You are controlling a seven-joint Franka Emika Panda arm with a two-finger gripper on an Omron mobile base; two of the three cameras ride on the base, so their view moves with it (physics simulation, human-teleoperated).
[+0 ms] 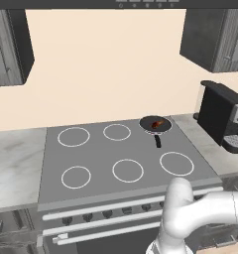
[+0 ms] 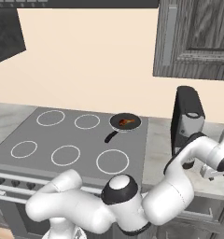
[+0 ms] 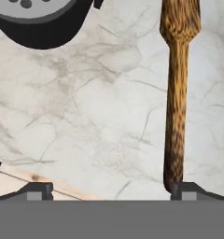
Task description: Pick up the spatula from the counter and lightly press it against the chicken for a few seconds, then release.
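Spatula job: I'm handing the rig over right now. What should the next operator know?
Gripper: open, holding nothing, over the counter beside the coffee machine.
Spatula: flat on the counter, handle in line with one fingertip, not between the jaws.
Chicken: in the pan at the back of the stove.
Done: approach. Left: centre, grasp, carry, press, release.

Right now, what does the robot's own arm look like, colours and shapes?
A glossy white arm of fat, rounded tubular links, with a dark grey joint capped by a pale disc; its jaws end in small dark grey tips.
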